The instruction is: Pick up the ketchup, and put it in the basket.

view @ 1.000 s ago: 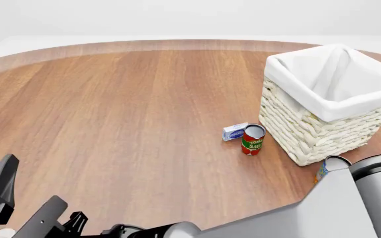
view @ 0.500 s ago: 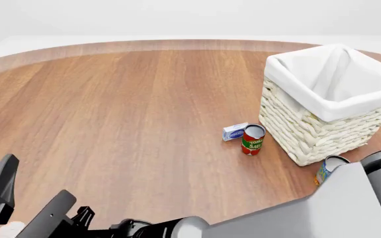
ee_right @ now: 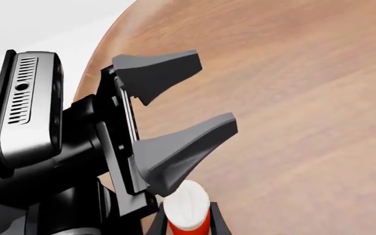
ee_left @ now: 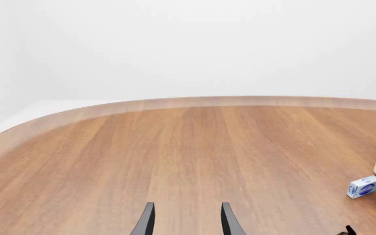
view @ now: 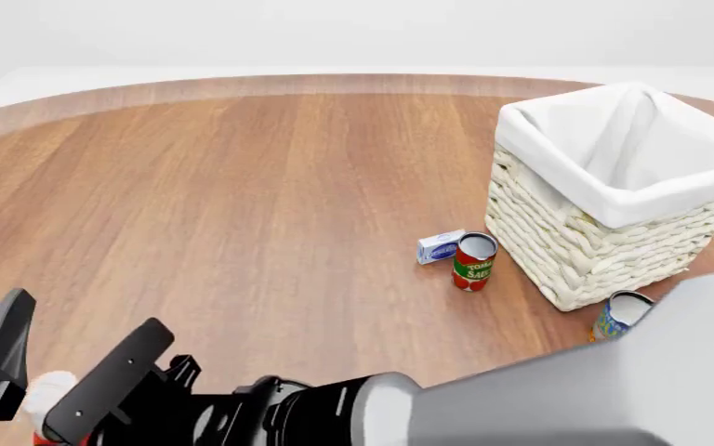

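Wooden table [view: 245, 186] fills the front view, with a rounded far edge. Right arm [view: 556, 390] crosses the near edge from 4 o'clock toward 8 o'clock as a large grey link ending in black hardware. Basket [view: 617, 195], cream wicker with white cloth lining over its rim, stands upright at 2 o'clock. Left gripper [ee_left: 185, 223] shows in the left wrist view as two dark fingertips with a clear gap between them, nothing held; in the right wrist view its fingers [ee_right: 188, 142] are spread apart just beside the ketchup. Right gripper [ee_right: 186, 227] is at the ketchup [ee_right: 186, 210]: its dark fingertips flank the red bottle below the white cap, but whether they have closed on it cannot be told. The ketchup sits at 8 o'clock, near the table's front-left edge. Tomato sauce can [view: 474, 261] stands upright just beside the basket's near-left wall. A small white-and-blue box [view: 439, 246] lies touching or just beside that can. A second can [view: 617, 316] shows at 4 o'clock, partly hidden by the right arm.
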Available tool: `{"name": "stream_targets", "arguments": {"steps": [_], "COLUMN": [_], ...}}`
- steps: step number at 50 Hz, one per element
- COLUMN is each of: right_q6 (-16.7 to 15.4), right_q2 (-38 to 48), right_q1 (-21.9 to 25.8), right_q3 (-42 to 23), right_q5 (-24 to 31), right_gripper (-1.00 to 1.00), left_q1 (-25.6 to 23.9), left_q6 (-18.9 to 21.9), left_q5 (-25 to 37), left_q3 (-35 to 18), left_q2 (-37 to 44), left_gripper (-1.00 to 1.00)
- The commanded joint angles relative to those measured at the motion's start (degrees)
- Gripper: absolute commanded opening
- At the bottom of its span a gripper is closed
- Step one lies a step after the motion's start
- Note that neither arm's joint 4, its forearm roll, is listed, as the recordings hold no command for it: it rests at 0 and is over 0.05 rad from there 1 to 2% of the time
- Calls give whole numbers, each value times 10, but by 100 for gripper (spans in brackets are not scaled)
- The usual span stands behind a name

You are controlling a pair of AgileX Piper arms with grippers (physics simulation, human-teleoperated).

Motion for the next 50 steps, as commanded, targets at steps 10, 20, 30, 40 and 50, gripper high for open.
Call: {"name": "stream_targets", "arguments": {"steps": [10, 20, 30, 40, 50], "right_q6": [14, 9, 8, 10, 7], "right_q2": [-33, -54, -92, -139, -174], "right_q1": [-40, -62, -89, -106, -114], "right_q3": [9, 9, 16, 32, 35], "right_q5": [-3, 3, 6, -2, 7], "right_gripper": [-100, -100, -100, -100, -100], "left_q1": [0, 0, 0, 0, 0], "left_q6": [0, 0, 0, 0, 0], "left_q5": [0, 0, 0, 0, 0], "left_q3": [0, 0, 0, 0, 0], "left_q2": [0, 0, 0, 0, 0], "left_gripper": [100, 100, 100, 100, 100]}}
